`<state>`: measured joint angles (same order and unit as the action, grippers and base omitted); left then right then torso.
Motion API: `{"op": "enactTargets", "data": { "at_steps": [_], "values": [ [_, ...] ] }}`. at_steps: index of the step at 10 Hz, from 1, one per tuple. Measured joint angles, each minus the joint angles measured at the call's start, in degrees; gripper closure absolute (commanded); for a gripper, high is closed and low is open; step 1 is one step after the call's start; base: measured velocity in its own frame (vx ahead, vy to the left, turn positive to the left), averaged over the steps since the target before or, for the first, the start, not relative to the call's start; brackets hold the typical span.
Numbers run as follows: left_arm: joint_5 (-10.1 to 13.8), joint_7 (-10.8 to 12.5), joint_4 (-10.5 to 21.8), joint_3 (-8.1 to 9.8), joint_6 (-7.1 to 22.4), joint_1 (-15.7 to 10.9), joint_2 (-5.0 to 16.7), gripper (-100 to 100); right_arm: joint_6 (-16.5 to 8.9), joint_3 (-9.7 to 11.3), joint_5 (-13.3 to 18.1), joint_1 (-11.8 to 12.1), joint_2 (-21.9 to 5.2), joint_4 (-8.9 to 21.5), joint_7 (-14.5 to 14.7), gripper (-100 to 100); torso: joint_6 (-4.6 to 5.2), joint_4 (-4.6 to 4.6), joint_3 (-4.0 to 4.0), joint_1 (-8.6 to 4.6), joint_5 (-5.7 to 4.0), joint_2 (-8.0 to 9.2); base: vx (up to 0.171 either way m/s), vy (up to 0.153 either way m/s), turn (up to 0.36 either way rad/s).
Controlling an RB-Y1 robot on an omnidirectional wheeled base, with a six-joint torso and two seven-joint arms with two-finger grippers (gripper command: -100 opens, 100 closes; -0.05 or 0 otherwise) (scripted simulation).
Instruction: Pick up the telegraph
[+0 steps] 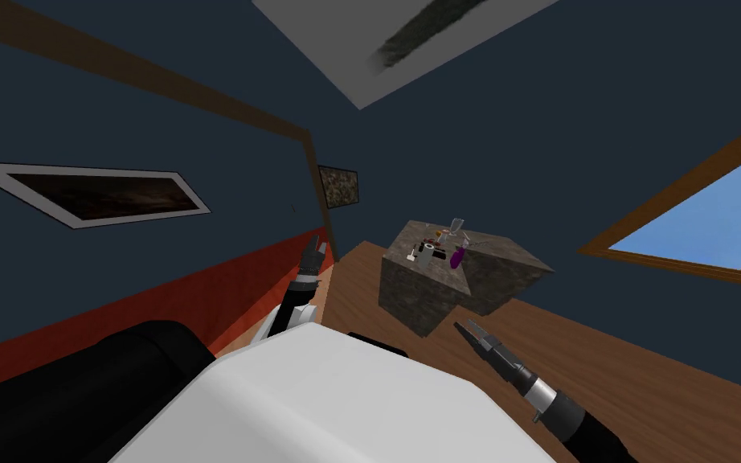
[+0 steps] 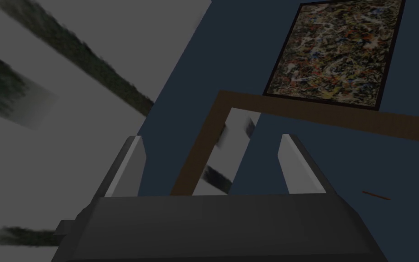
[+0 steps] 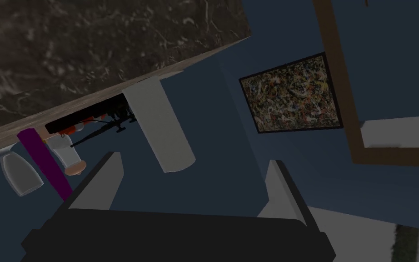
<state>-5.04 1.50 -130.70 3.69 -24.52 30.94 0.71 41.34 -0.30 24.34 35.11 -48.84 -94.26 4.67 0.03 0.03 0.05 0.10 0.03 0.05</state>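
Observation:
A small dark device, the telegraph (image 1: pixel 427 251), sits on top of a dark stone-patterned block table (image 1: pixel 425 297) ahead of me. In the right wrist view the telegraph (image 3: pixel 90 119) is a flat black base with a thin black lever, at the table's edge (image 3: pixel 67 109) beyond the fingers. My right gripper (image 1: pixel 470 330) (image 3: pixel 194 160) hangs open and empty, short of the table's near corner. Off to the left, my left gripper (image 1: pixel 313 256) (image 2: pixel 211 137) is raised and also open and empty.
Beside the telegraph stand a white cylinder (image 3: pixel 158 127), a purple stick (image 3: pixel 45 159), a clear glass (image 3: pixel 20 175) and a small orange-based piece (image 3: pixel 74 166). A black rounded part of my own body (image 1: pixel 79 386) lies at my left. Wooden floor (image 1: pixel 602 362) surrounds the table.

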Motion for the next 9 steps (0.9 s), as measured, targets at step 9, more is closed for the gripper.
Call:
{"op": "enactTargets", "data": {
  "at_steps": [9],
  "values": [
    [0.0,0.0,0.0,0.00,0.0,0.0,0.0,0,-0.6,-0.6,7.2,0.8,-13.2,11.2,3.8,-100,-0.04,-0.04,-0.12,0.01,-0.01,-0.20,0.025,0.057,0.129]
  ]
}}
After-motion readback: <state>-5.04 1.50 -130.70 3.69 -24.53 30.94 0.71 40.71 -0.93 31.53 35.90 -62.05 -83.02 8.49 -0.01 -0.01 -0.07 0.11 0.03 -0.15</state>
